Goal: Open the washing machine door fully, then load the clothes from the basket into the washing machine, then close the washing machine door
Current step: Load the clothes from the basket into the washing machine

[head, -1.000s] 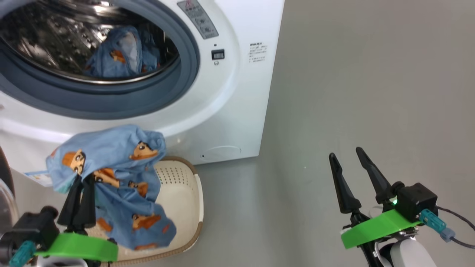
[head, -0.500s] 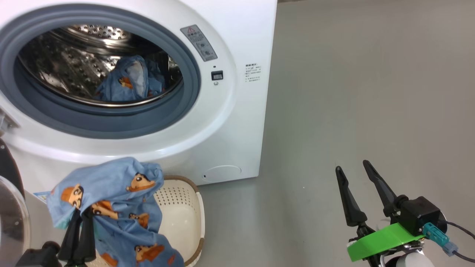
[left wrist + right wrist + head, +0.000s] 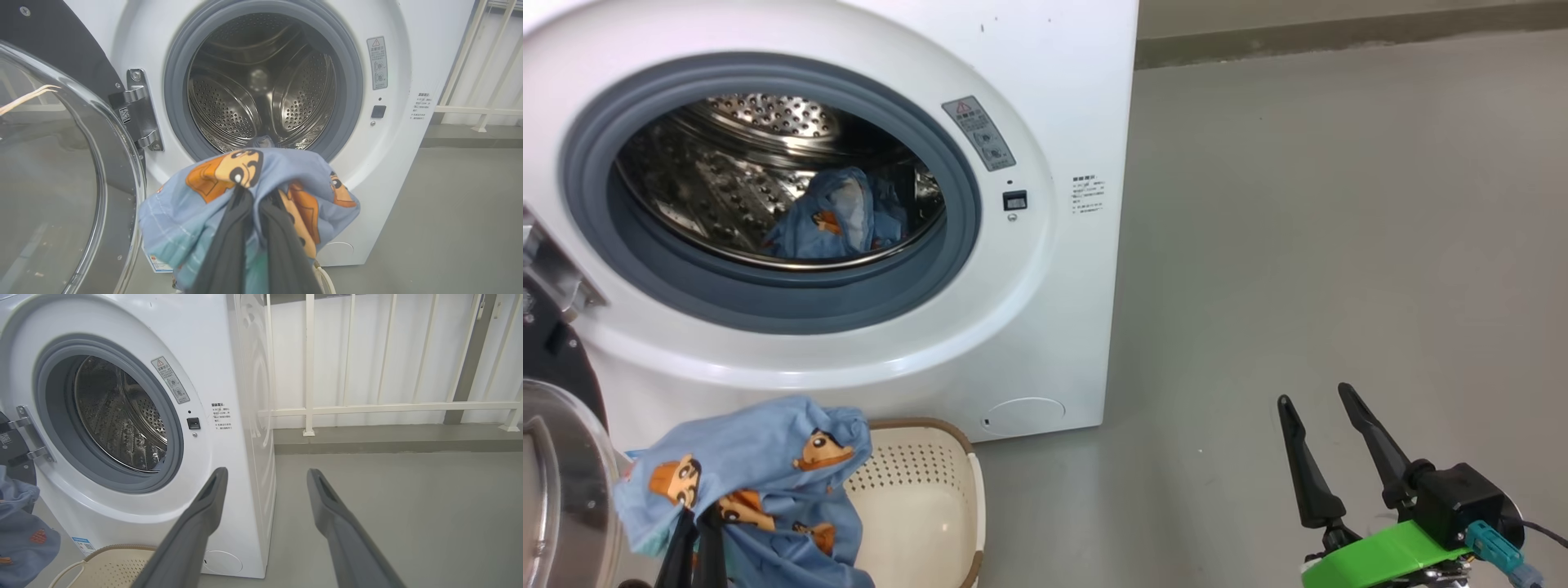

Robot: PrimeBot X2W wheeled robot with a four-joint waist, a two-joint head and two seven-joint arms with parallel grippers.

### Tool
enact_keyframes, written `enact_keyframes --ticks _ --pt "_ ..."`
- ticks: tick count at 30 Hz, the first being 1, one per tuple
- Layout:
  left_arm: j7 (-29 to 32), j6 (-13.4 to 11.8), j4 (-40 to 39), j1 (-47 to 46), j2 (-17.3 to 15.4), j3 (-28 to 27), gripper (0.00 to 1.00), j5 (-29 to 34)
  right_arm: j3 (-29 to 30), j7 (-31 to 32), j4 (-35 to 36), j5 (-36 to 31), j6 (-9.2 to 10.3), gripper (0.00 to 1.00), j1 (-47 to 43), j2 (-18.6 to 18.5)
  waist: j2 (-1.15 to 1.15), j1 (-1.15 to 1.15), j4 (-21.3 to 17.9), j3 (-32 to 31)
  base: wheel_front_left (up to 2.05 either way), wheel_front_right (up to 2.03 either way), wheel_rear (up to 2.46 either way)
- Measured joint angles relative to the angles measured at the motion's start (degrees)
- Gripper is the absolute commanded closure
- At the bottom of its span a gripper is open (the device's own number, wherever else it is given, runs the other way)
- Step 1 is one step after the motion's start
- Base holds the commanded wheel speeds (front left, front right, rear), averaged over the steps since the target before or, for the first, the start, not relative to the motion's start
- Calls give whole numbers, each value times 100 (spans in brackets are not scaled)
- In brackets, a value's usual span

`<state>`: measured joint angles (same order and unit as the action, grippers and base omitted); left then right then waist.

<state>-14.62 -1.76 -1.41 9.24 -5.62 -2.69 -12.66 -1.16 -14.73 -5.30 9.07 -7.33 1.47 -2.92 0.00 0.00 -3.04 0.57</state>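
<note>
A blue cartoon-print garment [image 3: 743, 474] hangs clamped in my left tool [image 3: 254, 200], fingers pressed together on the cloth. It is just above the basket [image 3: 923, 426] and below the mouth of the washing machine [image 3: 1045, 310]. A second garment [image 3: 833, 220] lies in the drum [image 3: 727, 188]. The washing machine door [image 3: 61, 163] stands swung open at my left. My right tool [image 3: 1315, 396] hovers over the floor [image 3: 1298, 204], fingers apart, empty.
</note>
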Motion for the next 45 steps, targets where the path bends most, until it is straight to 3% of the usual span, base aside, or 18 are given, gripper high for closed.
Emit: enact_keyframes --ticks 36,45 --pt "0 312 23 123 267 -225 100 135 -78 1 -34 86 0 0 -49 3 0 0 192 6 0 0 0" --pt "-1 408 421 -677 298 -216 100 -2 -187 1 -48 145 0 0 -15 4 0 0 68 424 0 0 0"
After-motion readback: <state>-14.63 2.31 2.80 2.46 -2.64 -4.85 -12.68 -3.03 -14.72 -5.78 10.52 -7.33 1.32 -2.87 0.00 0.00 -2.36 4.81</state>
